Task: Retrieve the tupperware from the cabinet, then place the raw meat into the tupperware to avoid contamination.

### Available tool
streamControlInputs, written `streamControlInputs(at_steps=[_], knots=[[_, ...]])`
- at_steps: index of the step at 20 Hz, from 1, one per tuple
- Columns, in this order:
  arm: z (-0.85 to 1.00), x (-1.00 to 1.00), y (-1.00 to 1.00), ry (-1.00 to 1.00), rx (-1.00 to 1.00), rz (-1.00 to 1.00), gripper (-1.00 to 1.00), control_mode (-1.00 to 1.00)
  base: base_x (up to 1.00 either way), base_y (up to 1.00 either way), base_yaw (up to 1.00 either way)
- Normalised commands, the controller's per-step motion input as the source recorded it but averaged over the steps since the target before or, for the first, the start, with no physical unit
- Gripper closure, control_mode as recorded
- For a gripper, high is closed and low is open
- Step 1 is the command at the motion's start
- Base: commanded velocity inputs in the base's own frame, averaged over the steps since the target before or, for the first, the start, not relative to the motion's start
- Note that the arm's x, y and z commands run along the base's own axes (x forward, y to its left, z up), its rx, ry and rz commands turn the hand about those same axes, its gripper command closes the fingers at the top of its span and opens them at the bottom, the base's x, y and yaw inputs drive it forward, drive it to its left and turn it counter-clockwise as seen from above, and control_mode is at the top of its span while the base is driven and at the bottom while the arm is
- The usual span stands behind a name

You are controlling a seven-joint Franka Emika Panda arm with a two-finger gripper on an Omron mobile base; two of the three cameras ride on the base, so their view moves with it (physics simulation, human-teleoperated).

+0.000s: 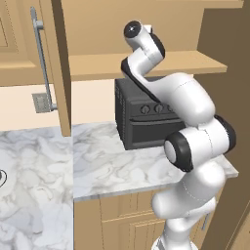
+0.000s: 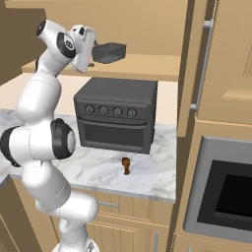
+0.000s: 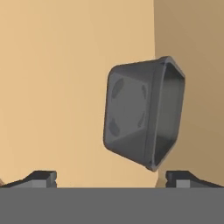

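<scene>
Now my jaws stand spread wide, holding nothing, just short of the small dark grey rectangular tupperware (image 3: 142,116) on the shelf of the light tan wooden cabinet (image 2: 142,66). I judge I should straddle its rim squarely before pinching.

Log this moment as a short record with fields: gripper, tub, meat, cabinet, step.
gripper: open, raised to the cabinet shelf, aimed at the tub, holding nothing
tub: small dark grey, on the shelf inside the cabinet, just ahead of the gripper, between the lines of its two fingertips in the hand view, not yet gripped
meat: small reddish-brown piece on the marble counter, in front of the toaster oven
cabinet: door swung open
step: tub not yet retrieved; meat not yet placed
</scene>
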Motion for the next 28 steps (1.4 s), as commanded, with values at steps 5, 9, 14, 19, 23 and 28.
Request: streamControlInputs(at_steps=[5, 9, 14, 19, 23, 28], knots=[[-0.04, 0.23, -0.08, 0.00, 0.05, 0.02, -1.00, -1.00, 0.00, 0.00, 0.00], [-0.07, 0.24, -0.07, 0.00, 0.03, 0.01, -1.00, -1.00, 0.00, 0.00, 0.00], [-0.08, 0.23, -0.09, 0.00, 0.02, 0.01, -1.00, -1.00, 0.00, 0.00, 0.00], [-0.07, 0.27, -0.11, 0.00, 0.03, 0.02, -1.00, -1.00, 0.00, 0.00, 0.00], [-0.10, 0.30, -0.11, 0.02, 0.02, 0.02, -1.00, -1.00, 0.00, 0.00, 0.00], [-0.11, 0.27, -0.11, 0.01, 0.02, 0.02, -1.00, -1.00, 0.00, 0.00, 0.00]])
